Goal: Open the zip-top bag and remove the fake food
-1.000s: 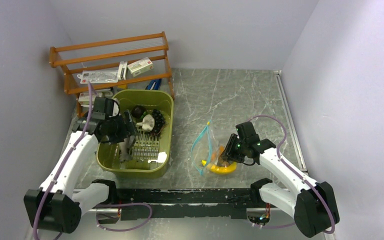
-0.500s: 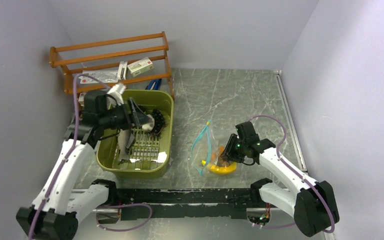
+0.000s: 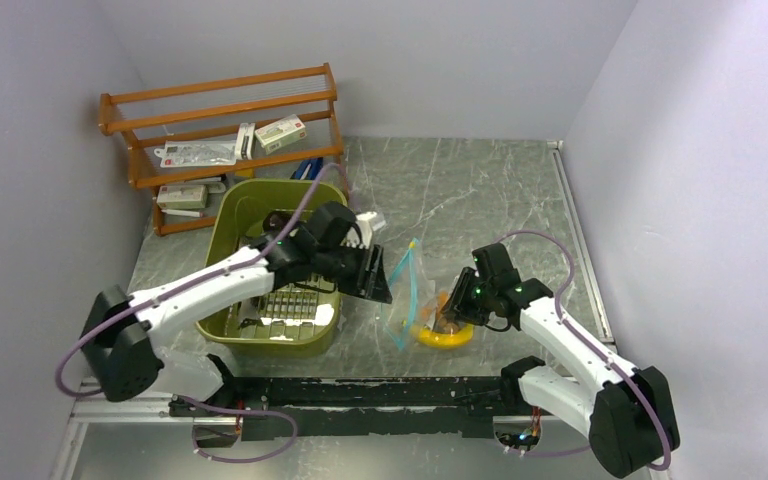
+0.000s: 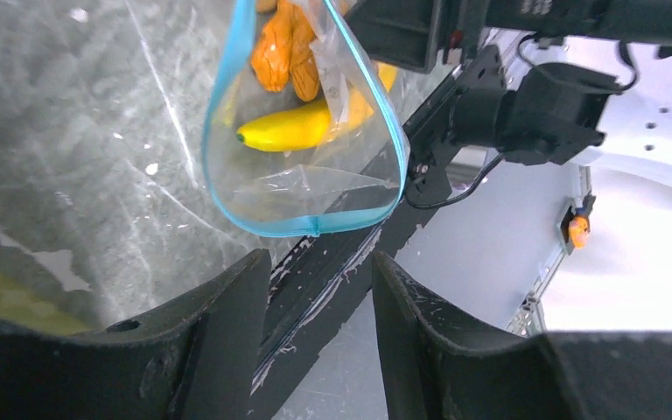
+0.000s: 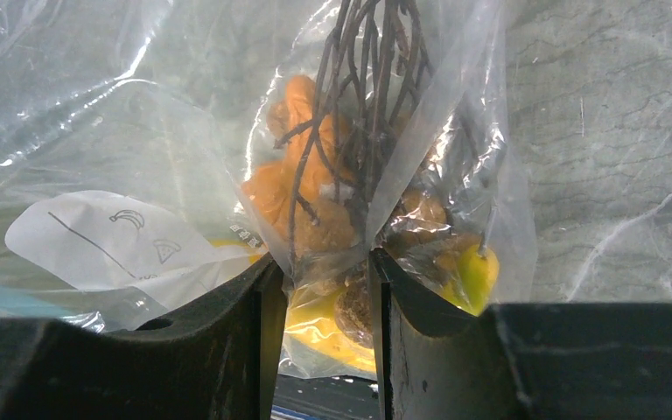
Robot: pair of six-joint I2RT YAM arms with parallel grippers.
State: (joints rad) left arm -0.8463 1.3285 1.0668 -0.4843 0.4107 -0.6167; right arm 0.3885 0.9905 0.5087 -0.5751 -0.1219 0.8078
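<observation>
The zip-top bag [image 3: 407,290] lies on the grey table between the arms, its blue-teal mouth [image 4: 306,226] standing open in a loop. Inside it I see fake food: a yellow banana [image 4: 293,131] and orange pieces [image 4: 284,52]. My left gripper [image 3: 378,285] hovers just left of the mouth, open, with nothing between its fingers [image 4: 227,306]. My right gripper [image 3: 450,315] is part open at the bag's far end [image 5: 166,131], over the plastic around the orange pieces [image 5: 302,175], a brown round piece and the banana [image 5: 477,276].
An olive-green bin [image 3: 260,184] sits left of the bag, partly hidden by my left arm. An orange wooden rack [image 3: 220,100] with boxes and packets stands at the back left. A black strip [image 3: 360,390] runs along the near table edge.
My left arm has swung right, from above the green bin to the bag's mouth, and its jaws have narrowed. The right arm and bag have stayed put.
</observation>
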